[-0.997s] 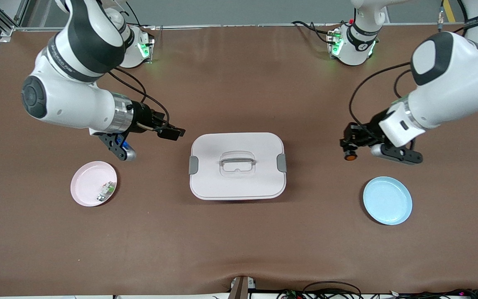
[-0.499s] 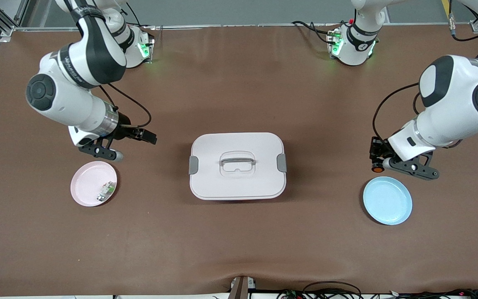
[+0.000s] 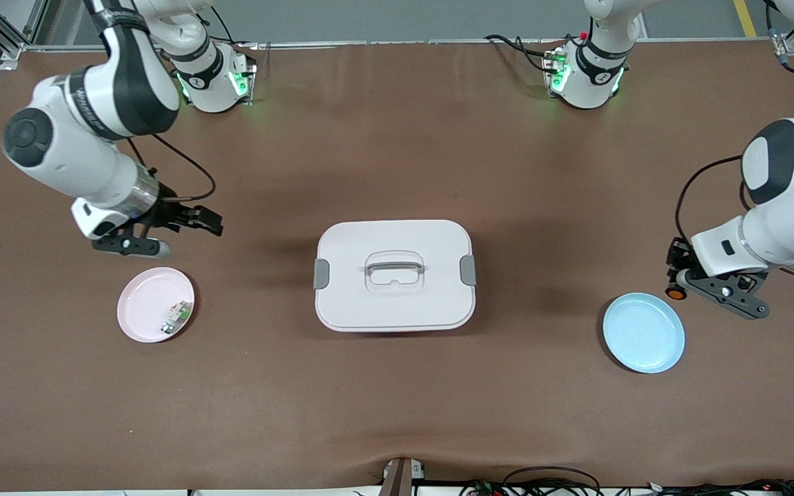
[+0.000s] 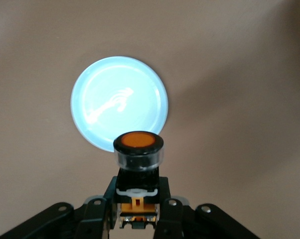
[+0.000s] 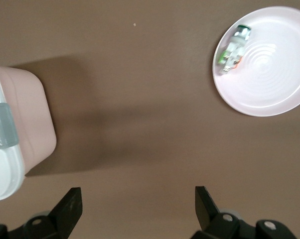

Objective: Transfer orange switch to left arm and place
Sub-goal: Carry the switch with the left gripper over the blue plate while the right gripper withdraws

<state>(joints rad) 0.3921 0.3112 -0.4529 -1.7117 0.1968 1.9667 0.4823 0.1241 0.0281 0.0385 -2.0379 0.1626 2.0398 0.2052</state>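
- Brown desk (image 3: 397, 386) fills the front view; the white box (image 3: 394, 275) sits at its middle, lid on.
- At the left arm's end of the desk, the left hand (image 3: 677, 275) hangs above bare desk just beside the blue plate (image 3: 643, 333), pinching the switch (image 3: 675, 292), whose orange cap shows below the black fingers.
- At the right arm's end, the right hand (image 3: 209, 222) is in the air over bare desk near the pink plate (image 3: 155, 305), between that plate and the box.
- A small green-and-white part (image 3: 176, 316) lies in the pink plate, near its rim on the box's side.
- Left wrist view: the switch (image 4: 138, 167) stands clamped between the left hand's fingers (image 4: 102, 209), orange cap facing the camera, with the blue plate (image 4: 119, 102) below it and apart from it.
- Right wrist view: the right hand's fingers (image 5: 69, 209) are spread wide with nothing between them; below lie a corner of the box (image 5: 15, 144) with its grey latch (image 5: 1, 125), and the pink plate (image 5: 269, 74) holding the green-and-white part (image 5: 233, 48).
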